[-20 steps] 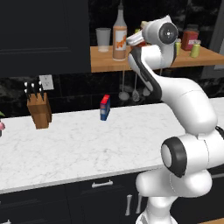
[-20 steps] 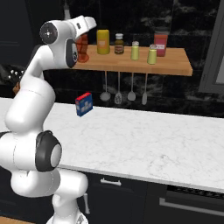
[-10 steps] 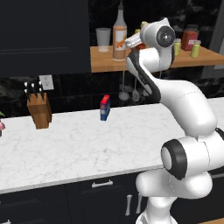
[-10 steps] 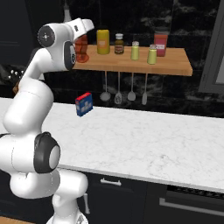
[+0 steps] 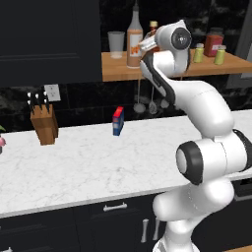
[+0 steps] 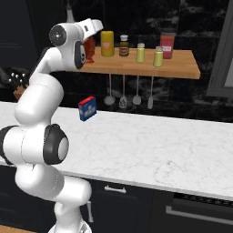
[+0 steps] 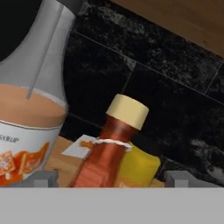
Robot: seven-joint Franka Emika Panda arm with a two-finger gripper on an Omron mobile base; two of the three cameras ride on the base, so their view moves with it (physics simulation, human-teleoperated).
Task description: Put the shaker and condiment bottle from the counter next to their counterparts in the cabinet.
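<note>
Shelf-top condiment bottle (image 7: 109, 148), base cropped

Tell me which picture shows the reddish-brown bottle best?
The hand view: the condiment bottle stands close up between the open gripper's fingertips. In the right base view, just its red side peeks past the arm; the left base view shows its cap.

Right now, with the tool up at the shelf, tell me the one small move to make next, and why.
Probably draw the tool straight back from the condiment bottle. In the hand view its fingertips stand wide, apart from the bottle on either side, and the bottle stands upright on the wooden shelf beside the tall syrup bottle. A straight retreat should avoid tipping either one.
</note>
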